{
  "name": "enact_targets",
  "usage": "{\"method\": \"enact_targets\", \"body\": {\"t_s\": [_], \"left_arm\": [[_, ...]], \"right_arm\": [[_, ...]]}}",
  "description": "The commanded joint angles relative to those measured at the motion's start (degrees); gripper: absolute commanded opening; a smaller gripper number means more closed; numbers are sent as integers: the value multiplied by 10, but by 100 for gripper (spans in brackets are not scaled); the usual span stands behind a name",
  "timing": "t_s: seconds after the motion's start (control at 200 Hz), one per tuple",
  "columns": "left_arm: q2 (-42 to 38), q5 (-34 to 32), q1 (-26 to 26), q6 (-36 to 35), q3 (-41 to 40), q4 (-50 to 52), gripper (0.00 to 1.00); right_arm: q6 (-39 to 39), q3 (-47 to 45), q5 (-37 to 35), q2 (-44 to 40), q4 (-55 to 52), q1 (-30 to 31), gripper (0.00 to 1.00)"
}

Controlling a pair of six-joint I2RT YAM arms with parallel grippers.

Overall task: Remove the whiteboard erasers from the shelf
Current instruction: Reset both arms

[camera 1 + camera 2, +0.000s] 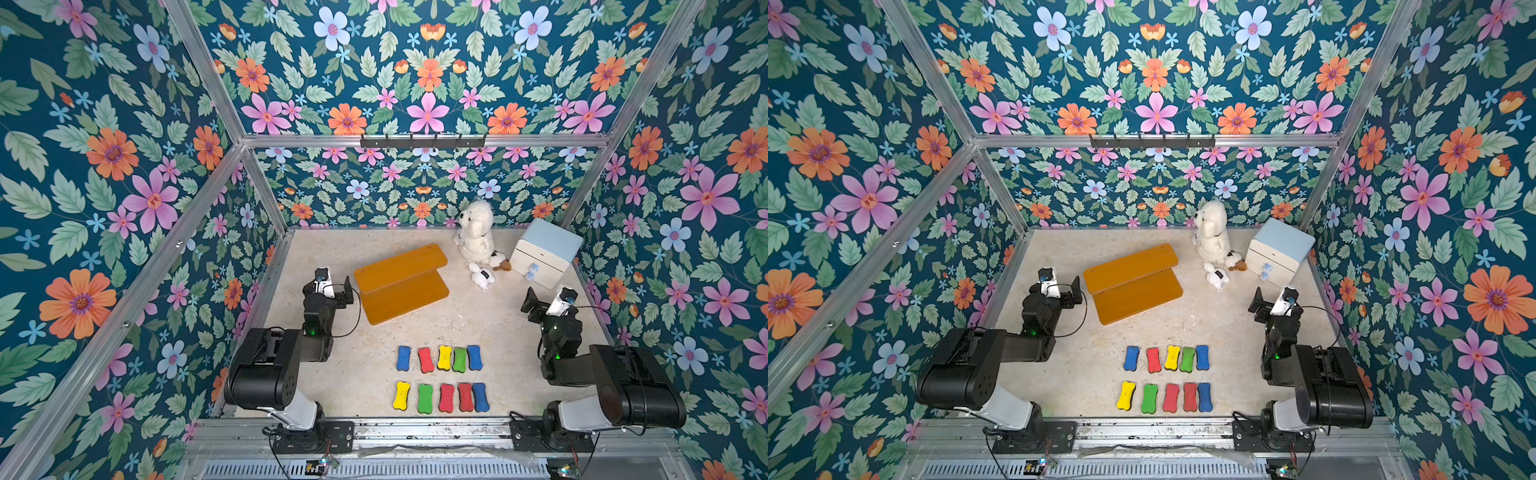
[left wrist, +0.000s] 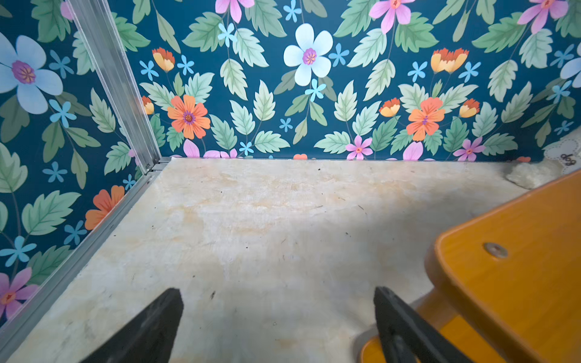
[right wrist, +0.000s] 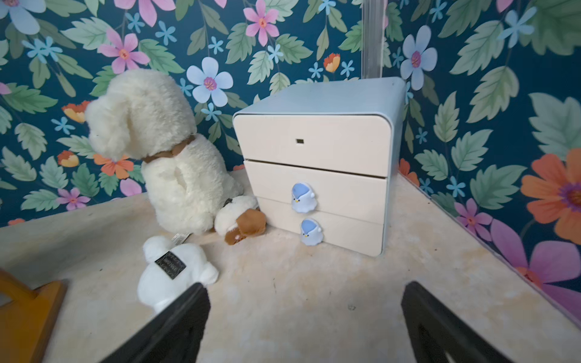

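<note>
The whiteboard erasers [image 1: 444, 357] lie in two rows on the tabletop near the front, in blue, red, yellow and green; they show in both top views [image 1: 1172, 357]. The orange-brown shelf [image 1: 399, 282] [image 1: 1131, 282] stands bare further back. My left gripper [image 1: 328, 284] [image 2: 278, 314] is open beside the shelf's [image 2: 509, 267] left end, with only tabletop between its fingers. My right gripper [image 1: 552, 301] [image 3: 305, 301] is open at the right side, facing the drawer box, and holds nothing. A corner of the shelf [image 3: 28, 314] shows in the right wrist view.
A large white plush dog [image 1: 478, 232] sits at the back, with a small white plush toy [image 1: 482, 277] [image 3: 173, 273] in front of it. A white-and-light-blue drawer box [image 1: 544, 253] [image 3: 317, 166] stands in the back right corner. Floral walls enclose the table.
</note>
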State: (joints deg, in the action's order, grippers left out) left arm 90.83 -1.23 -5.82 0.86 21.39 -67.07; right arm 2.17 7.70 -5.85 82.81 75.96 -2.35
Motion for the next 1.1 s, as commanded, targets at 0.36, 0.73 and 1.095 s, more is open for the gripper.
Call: {"method": "enact_targets", "body": {"t_s": [0.36, 0.73, 1.095], "left_arm": [[-202, -30, -3, -80, -66, 206, 99], [-44, 90, 58, -38, -82, -35, 99], [11, 12, 64, -3, -40, -10, 99]], "right_arm": [[11, 1, 19, 0, 1, -1, 99], [11, 1, 19, 1, 1, -1, 99], [12, 3, 22, 1, -2, 0, 99]]}}
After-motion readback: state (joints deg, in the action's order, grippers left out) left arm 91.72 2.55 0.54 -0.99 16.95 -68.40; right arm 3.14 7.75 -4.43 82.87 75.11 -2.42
